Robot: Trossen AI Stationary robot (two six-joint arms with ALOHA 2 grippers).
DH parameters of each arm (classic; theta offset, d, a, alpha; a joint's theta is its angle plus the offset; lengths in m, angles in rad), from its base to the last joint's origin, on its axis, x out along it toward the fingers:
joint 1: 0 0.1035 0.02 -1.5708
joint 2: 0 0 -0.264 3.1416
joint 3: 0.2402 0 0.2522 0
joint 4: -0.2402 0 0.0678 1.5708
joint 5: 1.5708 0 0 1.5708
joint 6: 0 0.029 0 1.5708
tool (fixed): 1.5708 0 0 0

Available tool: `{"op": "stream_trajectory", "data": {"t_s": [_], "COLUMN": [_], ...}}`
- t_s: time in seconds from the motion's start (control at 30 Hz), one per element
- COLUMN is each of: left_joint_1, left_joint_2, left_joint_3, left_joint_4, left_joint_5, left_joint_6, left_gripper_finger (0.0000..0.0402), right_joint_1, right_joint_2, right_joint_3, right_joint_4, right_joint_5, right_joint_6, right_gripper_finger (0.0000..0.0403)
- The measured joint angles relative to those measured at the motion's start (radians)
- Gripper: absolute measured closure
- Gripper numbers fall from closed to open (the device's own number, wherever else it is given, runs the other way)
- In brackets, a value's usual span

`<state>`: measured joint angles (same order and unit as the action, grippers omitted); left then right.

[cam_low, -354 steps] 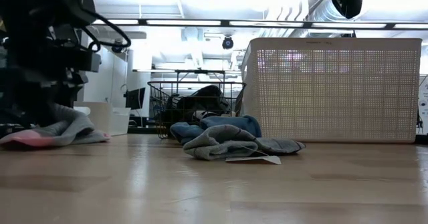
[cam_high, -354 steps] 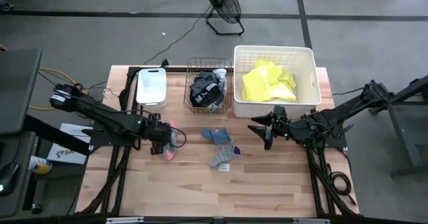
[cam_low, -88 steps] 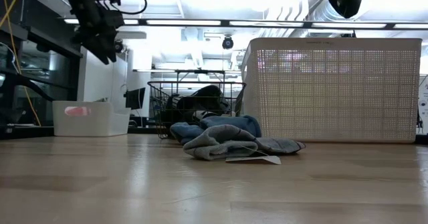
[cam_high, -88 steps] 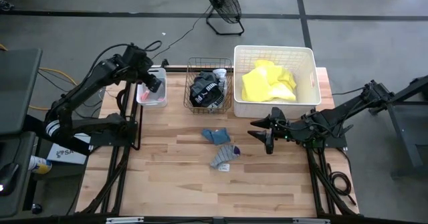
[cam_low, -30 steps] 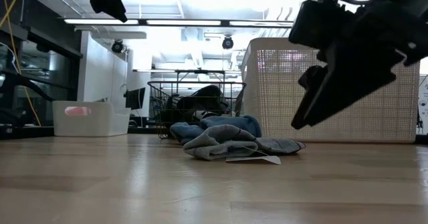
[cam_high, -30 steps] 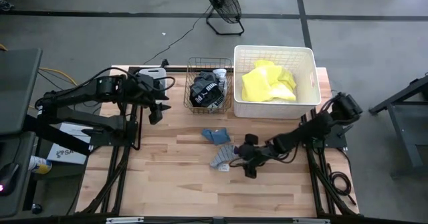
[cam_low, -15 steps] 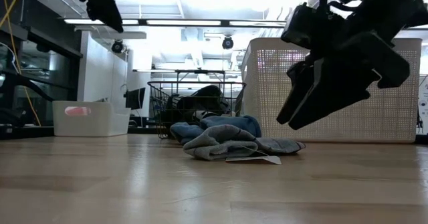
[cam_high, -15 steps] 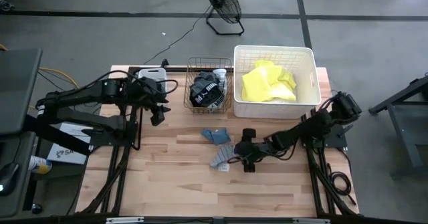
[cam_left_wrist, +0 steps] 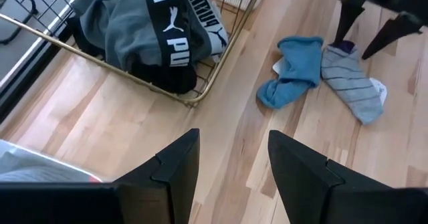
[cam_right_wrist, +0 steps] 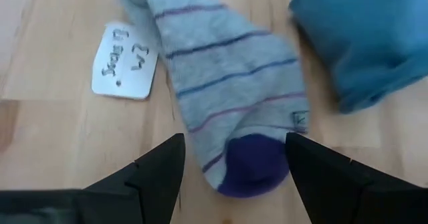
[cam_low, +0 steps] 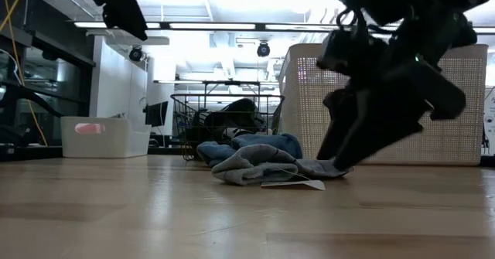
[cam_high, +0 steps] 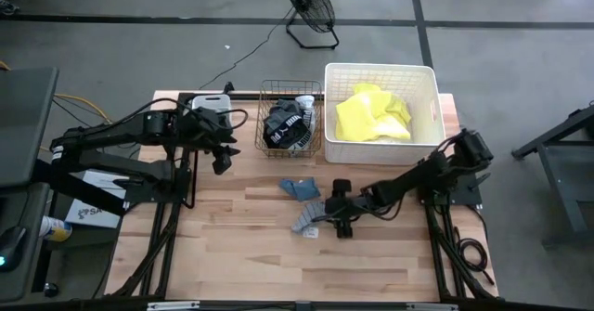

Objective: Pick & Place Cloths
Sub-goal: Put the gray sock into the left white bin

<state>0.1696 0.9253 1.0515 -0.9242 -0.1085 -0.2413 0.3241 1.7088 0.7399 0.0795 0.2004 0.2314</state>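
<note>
Right gripper (cam_right_wrist: 231, 164) hovers, jaws spread, over the striped grey sock (cam_right_wrist: 224, 83). Soft, light, floppy; pinch it at the purple toe

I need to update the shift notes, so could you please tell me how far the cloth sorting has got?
Done: yellow cloths lie in the white basket, dark ones in the wire basket, a pink piece in the small tub. In hand: the open right pincer straddles the grey striped sock's toe. Left: that sock and the blue cloth. The left pincer hovers open, empty.
</note>
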Motion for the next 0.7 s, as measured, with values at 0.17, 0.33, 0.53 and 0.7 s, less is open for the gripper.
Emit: {"op": "stream_trajectory", "data": {"t_s": [0.17,0.33,0.53,0.7], "left_joint_1": [0.000,0.000,0.000,0.000], "left_joint_2": [0.000,0.000,0.000,0.000], "left_joint_3": [0.000,0.000,0.000,0.000], "left_joint_4": [0.007,0.007,0.007,0.007], "left_joint_5": [0.000,0.000,0.000,-0.008], "left_joint_6": [-0.001,-0.008,-0.019,-0.028], "left_gripper_finger": [0.0227,0.0227,0.0227,0.0227], "right_joint_1": [0.000,0.000,0.002,0.002], "right_joint_2": [0.051,0.076,0.078,0.081], "right_joint_3": [0.000,0.003,0.003,0.001], "right_joint_4": [0.051,0.076,0.085,0.123], "right_joint_5": [0.000,0.009,0.023,0.006], "right_joint_6": [0.036,0.116,0.220,0.274], "right_gripper_finger": [0.0151,0.0159,0.0224,0.0305]}}
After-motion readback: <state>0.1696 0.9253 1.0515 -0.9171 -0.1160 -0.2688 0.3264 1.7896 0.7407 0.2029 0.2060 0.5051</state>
